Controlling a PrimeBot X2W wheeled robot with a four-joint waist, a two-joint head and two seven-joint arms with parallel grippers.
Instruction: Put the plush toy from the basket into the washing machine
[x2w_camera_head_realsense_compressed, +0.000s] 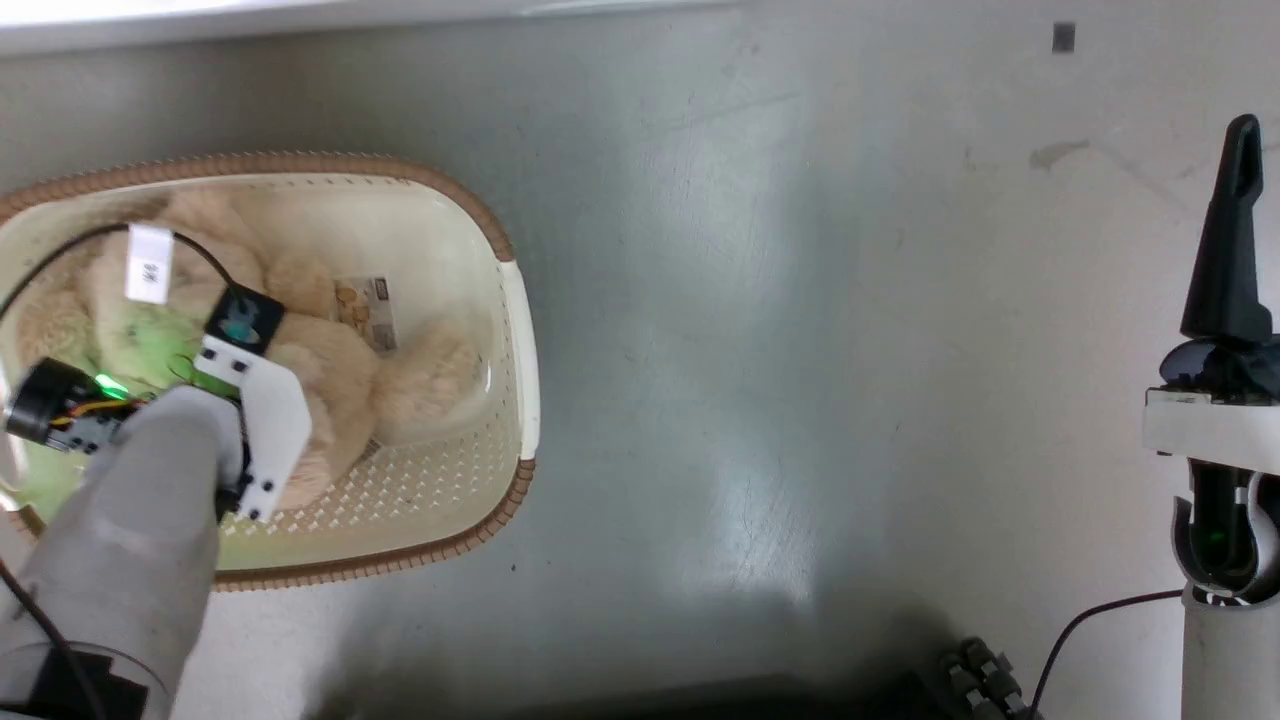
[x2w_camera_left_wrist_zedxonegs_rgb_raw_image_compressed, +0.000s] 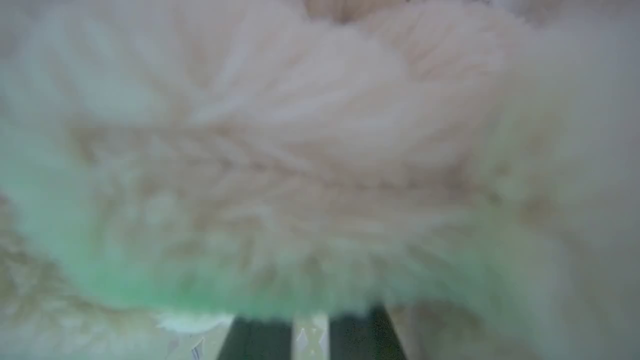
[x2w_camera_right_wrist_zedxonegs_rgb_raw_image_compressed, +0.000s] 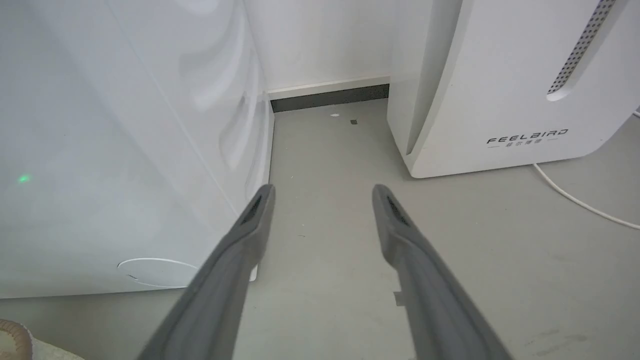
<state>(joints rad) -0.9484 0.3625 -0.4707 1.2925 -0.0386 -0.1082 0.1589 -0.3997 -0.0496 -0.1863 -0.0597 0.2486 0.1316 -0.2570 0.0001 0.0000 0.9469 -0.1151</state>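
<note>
Grey, scuffed floor (x2w_camera_head_realsense_compressed: 750, 350) is seen from above in the head view. Toward its left side the basket (x2w_camera_head_realsense_compressed: 512, 330) is set, cream with a brown rim. The toy (x2w_camera_head_realsense_compressed: 340, 380) is laid inside the basket and fills most of it, with a paper label (x2w_camera_head_realsense_compressed: 365, 310) showing on the bottom just beside it. The pale left forearm is angled down into the basket, and green light is cast on the fur.

In the left wrist view the left gripper (x2w_camera_left_wrist_zedxonegs_rgb_raw_image_compressed: 310, 320) is pressed into the toy's shaggy, blurred fur. Only the dark bases of its fingers (x2w_camera_left_wrist_zedxonegs_rgb_raw_image_compressed: 255, 340) can be seen, so whether the jaws are gripping the toy cannot be told.

At the floor's right edge the right gripper (x2w_camera_head_realsense_compressed: 1243, 130) is held nearly level, well apart from the basket. In the right wrist view its jaws are spread wide with nothing between them. They are pointed at bare floor between the white washer (x2w_camera_right_wrist_zedxonegs_rgb_raw_image_compressed: 100, 150) and a white appliance (x2w_camera_right_wrist_zedxonegs_rgb_raw_image_compressed: 500, 90) lettered FEELBIRD. A white cable (x2w_camera_right_wrist_zedxonegs_rgb_raw_image_compressed: 575, 200) is trailed across the floor beside that appliance.
</note>
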